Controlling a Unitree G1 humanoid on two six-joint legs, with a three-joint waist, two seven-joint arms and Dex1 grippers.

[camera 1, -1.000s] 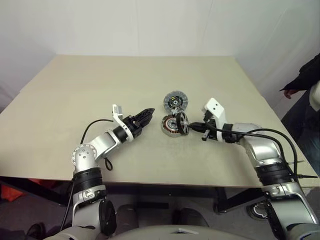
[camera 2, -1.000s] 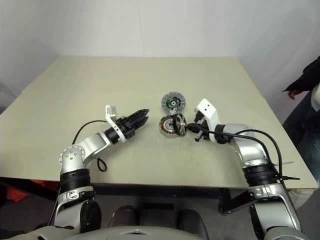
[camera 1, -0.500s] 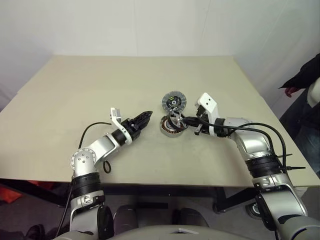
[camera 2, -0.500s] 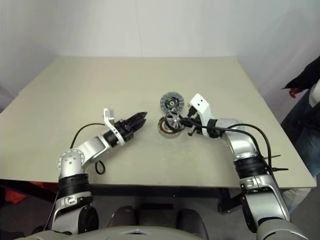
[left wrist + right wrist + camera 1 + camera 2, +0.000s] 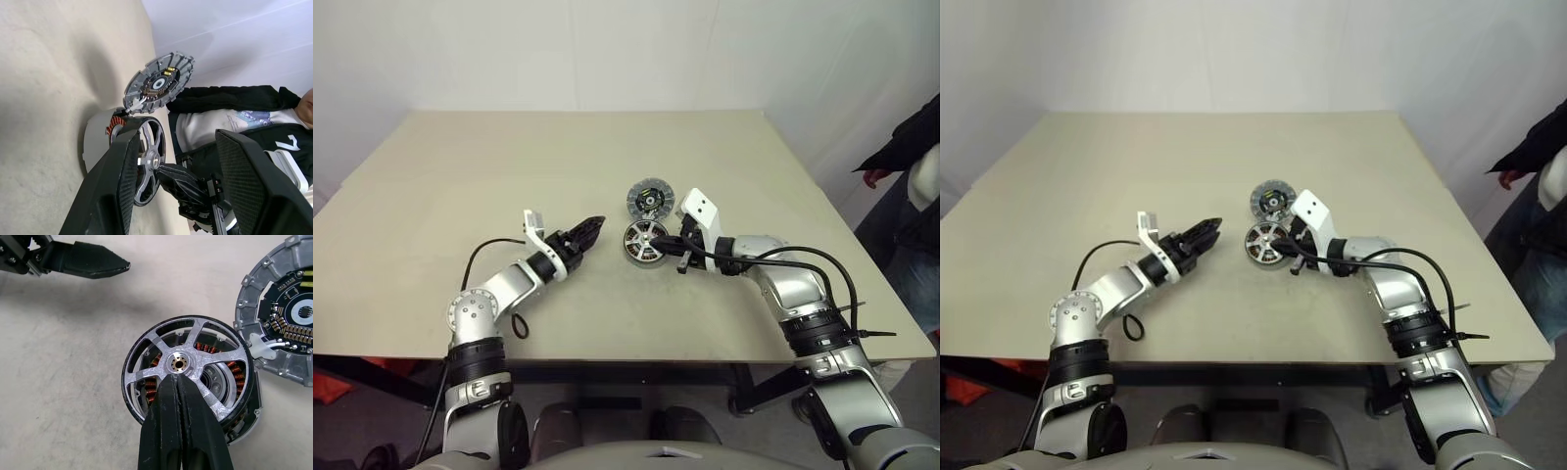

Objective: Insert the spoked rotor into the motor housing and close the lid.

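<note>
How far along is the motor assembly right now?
Nearly done: the rotor sits over the housing, slightly tilted, windings showing through its spokes. In hand: the shut right gripper presses on a spoke by the hub. Left: the lid lies beside the housing, not yet on. The left gripper waits open.

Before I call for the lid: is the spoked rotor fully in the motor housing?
Not fully. The spoked rotor lies over the motor housing off-centre, its copper windings showing through the spokes and the housing's rim jutting out on one side.
</note>
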